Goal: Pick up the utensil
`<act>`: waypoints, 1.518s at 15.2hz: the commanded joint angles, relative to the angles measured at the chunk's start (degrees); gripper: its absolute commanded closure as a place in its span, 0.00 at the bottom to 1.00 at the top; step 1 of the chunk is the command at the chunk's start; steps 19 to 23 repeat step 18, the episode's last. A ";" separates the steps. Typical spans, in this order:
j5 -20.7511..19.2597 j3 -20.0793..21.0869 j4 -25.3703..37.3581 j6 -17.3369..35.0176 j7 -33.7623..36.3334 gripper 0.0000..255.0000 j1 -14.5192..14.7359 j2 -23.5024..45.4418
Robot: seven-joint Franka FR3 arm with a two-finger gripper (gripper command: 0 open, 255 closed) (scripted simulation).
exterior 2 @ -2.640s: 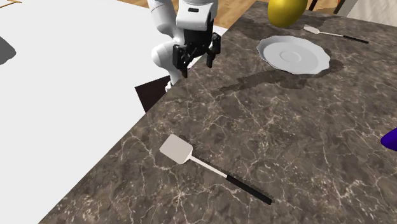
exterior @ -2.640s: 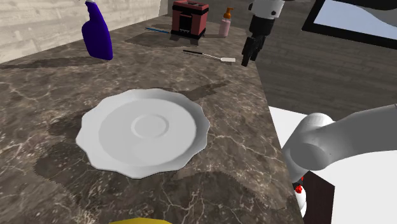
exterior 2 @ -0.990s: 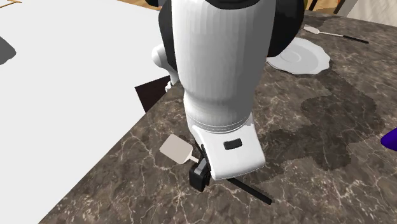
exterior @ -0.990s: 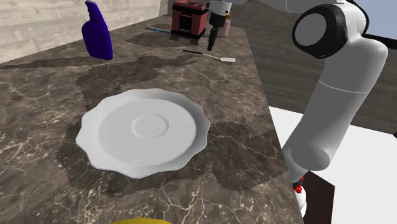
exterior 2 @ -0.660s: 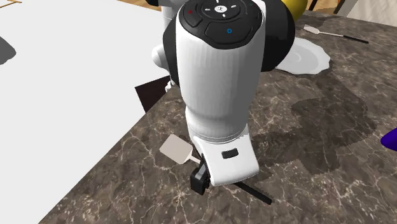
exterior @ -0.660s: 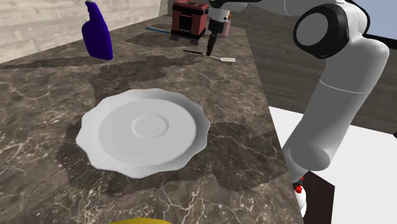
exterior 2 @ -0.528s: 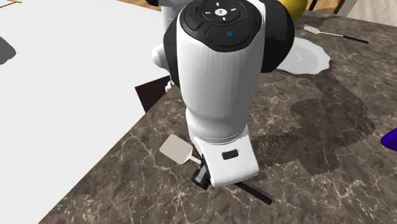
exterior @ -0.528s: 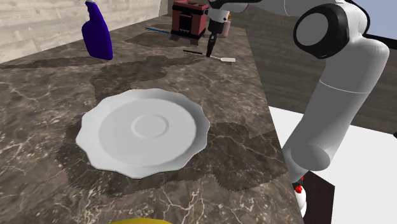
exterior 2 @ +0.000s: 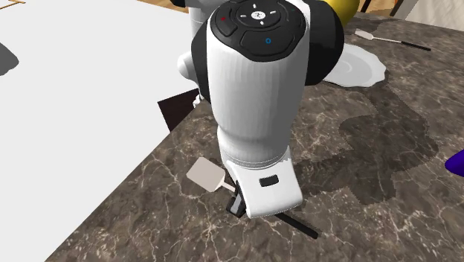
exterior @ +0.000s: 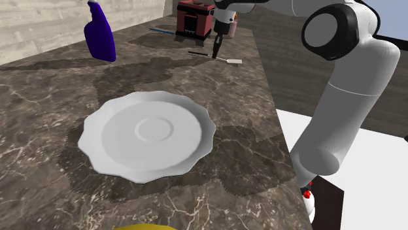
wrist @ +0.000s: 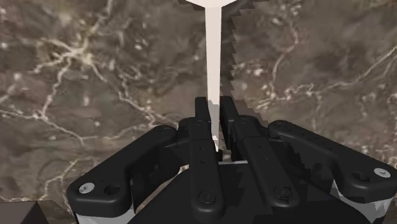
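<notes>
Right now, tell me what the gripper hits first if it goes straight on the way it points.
Most likely the counter: the gripper points straight down at it, clasping the spatula by its thin shaft, which lies on that surface. The gap between them is hard to judge.

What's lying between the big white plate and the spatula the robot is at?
Nothing: the shoulder view shows bare marbled countertop, shadowed by the arm, between the plate and the spatula, whose shaft the gripper clasps.
</notes>
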 commanded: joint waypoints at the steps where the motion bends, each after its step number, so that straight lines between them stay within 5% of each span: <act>1: 0.02 -0.02 0.05 -0.02 -0.07 1.00 -0.04 0.03; 16: 1.08 -0.39 15.47 -12.78 0.03 1.00 -1.28 2.90; 23: 1.09 -0.40 15.65 -12.92 0.02 1.00 -1.30 2.95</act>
